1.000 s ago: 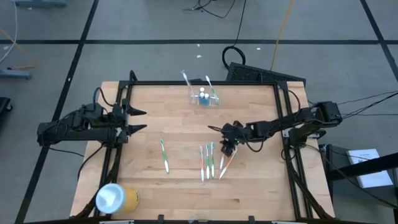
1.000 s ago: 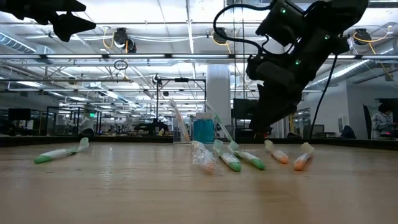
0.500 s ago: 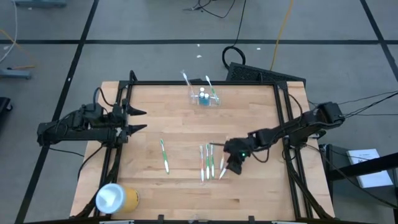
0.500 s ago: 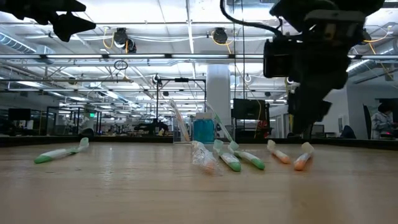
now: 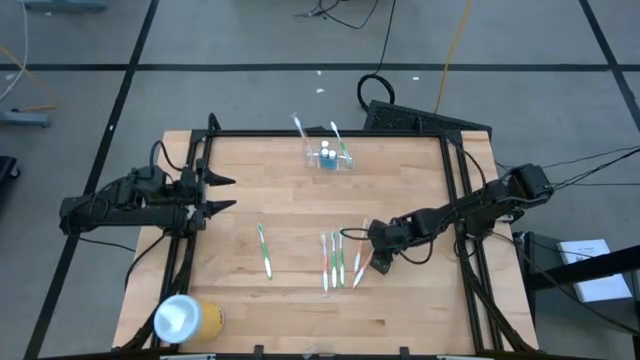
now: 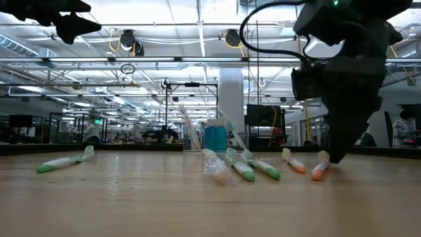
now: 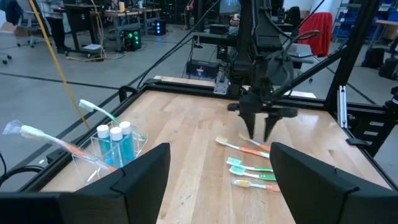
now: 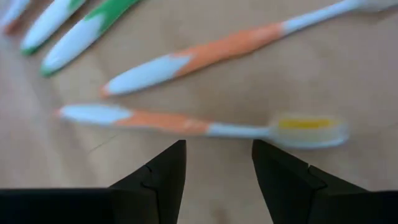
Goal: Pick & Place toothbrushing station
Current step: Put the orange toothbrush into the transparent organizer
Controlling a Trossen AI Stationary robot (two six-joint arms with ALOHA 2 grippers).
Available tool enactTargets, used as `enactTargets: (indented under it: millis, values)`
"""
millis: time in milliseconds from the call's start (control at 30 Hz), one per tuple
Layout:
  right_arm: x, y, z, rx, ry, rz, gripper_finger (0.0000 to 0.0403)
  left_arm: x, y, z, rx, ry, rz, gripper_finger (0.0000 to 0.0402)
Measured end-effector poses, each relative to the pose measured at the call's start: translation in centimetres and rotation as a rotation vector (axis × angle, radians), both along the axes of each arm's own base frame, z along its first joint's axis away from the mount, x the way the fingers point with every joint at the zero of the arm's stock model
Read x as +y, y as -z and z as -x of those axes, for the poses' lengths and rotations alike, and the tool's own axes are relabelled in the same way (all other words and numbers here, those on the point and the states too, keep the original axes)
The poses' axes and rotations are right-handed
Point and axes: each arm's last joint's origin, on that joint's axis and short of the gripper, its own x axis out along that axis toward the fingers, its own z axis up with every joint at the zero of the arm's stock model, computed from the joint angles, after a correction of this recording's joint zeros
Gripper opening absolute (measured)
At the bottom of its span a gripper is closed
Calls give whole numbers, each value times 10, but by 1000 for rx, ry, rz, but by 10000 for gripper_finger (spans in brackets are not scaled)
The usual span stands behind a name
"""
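High view: toothbrushing station point(image 5: 329, 157) sits at counter point(image 5: 240, 190) 12 o'clock; right tool point(image 5: 377, 262) low at 4 o'clock. Left tool point(image 5: 222, 193) open at 9 o'clock. Right wrist view: fingers point(image 8: 163, 172) apart above orange toothbrush point(image 8: 186, 122), holding nothing.

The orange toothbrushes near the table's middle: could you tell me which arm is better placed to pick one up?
The right: its tool hangs open just above the orange toothbrushes, while the left tool waits by the table's left edge.
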Motion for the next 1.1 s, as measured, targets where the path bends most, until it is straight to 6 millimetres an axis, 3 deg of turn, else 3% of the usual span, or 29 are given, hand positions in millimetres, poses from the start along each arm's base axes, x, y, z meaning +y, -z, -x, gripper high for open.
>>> enactTargets:
  millis: [433, 1100]
  values:
    - [-46, 12, 1, -57, 165, 194, 175, 0, 0, 0, 0, 0, 0, 285]
    - [-59, 18, 11, 76, 84, 285, 150, 0, 0, 0, 0, 0, 0, 285]
